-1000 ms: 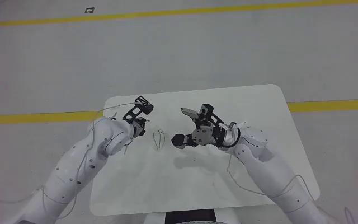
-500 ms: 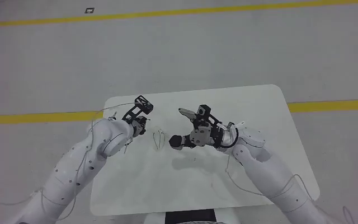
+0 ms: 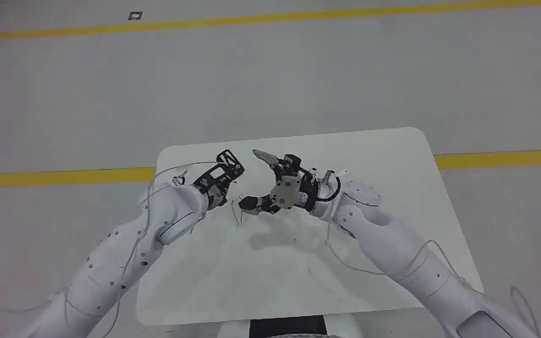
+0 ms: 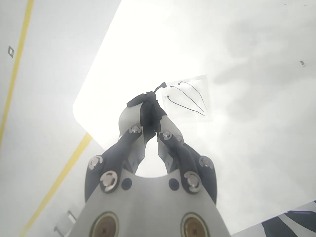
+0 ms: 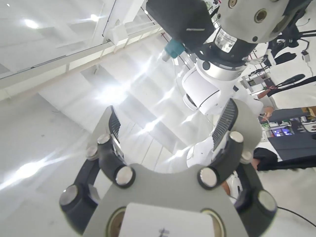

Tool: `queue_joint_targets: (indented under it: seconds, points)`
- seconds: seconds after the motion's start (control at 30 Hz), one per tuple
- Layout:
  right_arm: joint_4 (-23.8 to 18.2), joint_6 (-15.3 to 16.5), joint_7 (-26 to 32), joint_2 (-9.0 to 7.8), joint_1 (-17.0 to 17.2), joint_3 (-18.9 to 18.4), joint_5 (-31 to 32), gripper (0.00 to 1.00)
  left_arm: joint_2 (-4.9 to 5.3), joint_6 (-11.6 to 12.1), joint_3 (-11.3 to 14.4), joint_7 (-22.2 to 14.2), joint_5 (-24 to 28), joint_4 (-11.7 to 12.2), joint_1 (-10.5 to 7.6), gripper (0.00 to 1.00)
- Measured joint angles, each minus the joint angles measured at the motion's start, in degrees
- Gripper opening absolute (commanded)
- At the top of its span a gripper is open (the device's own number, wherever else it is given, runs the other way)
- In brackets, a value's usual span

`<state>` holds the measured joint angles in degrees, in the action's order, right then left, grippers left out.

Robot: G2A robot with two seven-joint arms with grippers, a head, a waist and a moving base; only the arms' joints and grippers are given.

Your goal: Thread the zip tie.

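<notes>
Pinching thin black plastic zip tie (image 4: 160, 87) in left gripper (image 4: 149, 102), pre-threading; right gripper (image 5: 170, 124) released, shd grab its tail nxt.

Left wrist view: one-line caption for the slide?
Left gripper shut on a zip tie, its head poking past the fingertips; spare zip ties lie on the white table beyond.
</notes>
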<state>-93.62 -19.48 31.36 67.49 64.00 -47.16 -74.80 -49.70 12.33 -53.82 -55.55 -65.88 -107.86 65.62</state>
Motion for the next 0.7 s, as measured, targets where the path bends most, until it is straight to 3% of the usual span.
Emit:
queue_joint_targets:
  seconds: [0.37, 0.5, 0.7]
  points:
    - [-0.11, 0.25, -0.04, 0.07, -0.02, 0.48, -1.34, 1.0, 0.11, -0.14, -0.45, -0.2, -0.94, 0.13, 0.19, 0.0]
    - [-0.18, 0.08, 0.42, 0.56, 0.86, 0.51, -3.69, 1.0, 0.06, 0.6, -0.46, 1.86, -0.95, 0.67, 0.64, 0.0]
    - [1.0, 0.0, 0.39, 1.58, 0.3, 1.6, -4.99, 1.0, 0.11, 1.26, -1.03, 2.0, -0.73, 0.06, 1.38, 0.0]
